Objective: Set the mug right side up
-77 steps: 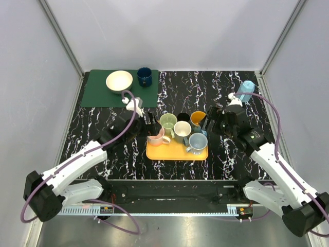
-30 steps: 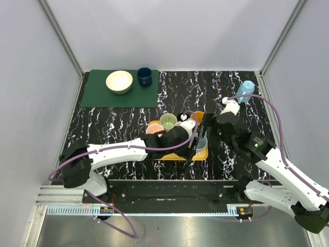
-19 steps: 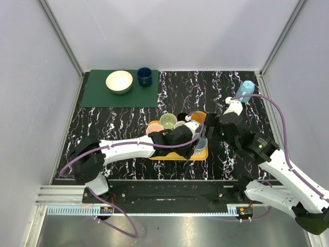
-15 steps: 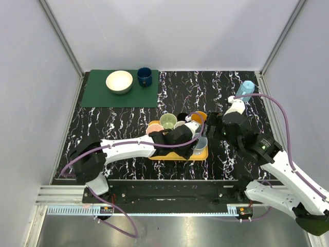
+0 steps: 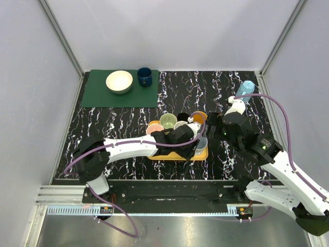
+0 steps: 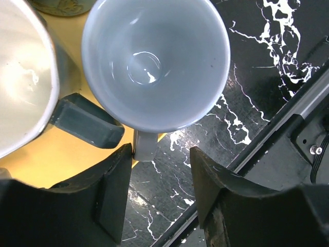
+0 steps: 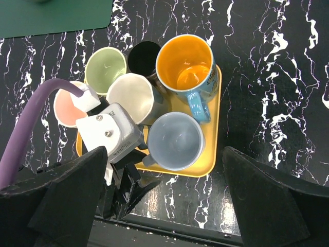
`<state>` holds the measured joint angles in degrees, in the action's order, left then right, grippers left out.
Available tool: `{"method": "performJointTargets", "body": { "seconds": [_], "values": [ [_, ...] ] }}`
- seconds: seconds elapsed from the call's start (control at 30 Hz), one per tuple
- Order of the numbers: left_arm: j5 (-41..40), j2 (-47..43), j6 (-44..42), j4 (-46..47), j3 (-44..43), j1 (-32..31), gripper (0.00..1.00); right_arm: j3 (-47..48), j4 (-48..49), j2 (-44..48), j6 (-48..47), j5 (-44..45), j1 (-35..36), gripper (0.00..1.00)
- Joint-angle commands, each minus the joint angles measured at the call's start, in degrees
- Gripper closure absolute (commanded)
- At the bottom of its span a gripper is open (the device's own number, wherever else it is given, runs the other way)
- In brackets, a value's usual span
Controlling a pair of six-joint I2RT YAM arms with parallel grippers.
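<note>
A pale blue mug (image 6: 154,56) stands mouth up at the front right corner of the yellow tray (image 7: 212,154); its handle (image 6: 145,145) points toward the tray's front edge. My left gripper (image 6: 159,159) straddles that handle, half open. One finger (image 6: 115,180) touches the handle, and the other stands apart from it. In the right wrist view the mug (image 7: 176,140) sits beside the left gripper (image 7: 138,172). My right gripper (image 7: 167,193) hovers above the tray, wide open and holding nothing.
Orange (image 7: 185,64), cream (image 7: 131,98), green (image 7: 105,70), black (image 7: 144,56) and pink (image 7: 69,109) mugs crowd the tray, mouths up. A green mat (image 5: 97,92) at the back left holds a cream bowl (image 5: 119,81) and a dark blue cup (image 5: 144,76). A light blue bottle (image 5: 245,91) stands at the back right.
My left arm has swung from left of the tray across its front to the blue mug. Its jaws have narrowed around the handle. The right gripper has drawn back slightly.
</note>
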<state>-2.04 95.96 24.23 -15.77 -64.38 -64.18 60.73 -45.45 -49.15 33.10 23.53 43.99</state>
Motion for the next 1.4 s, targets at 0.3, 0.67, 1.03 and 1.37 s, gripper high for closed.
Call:
{"method": "performJointTargets", "body": {
  "seconds": [0.3,0.67,1.03,1.37],
  "values": [
    [1.2,0.8,0.0,1.8,-4.5,-1.5,0.57,1.9,-0.5,0.8,-0.7,3.1,0.2,0.0],
    [-1.4,4.7,-0.8,-1.5,-8.7,-0.9,0.58,1.3,-0.8,1.2,-0.6,3.4,0.2,0.0],
    [-1.3,6.3,-0.5,-3.0,-9.7,-0.6,0.71,1.0,-1.0,1.7,-0.6,3.5,0.2,0.0],
    [-1.6,6.4,-0.4,-3.3,-9.5,-0.6,0.73,1.2,-1.3,2.1,-0.1,3.3,0.2,0.0]
  ]
}}
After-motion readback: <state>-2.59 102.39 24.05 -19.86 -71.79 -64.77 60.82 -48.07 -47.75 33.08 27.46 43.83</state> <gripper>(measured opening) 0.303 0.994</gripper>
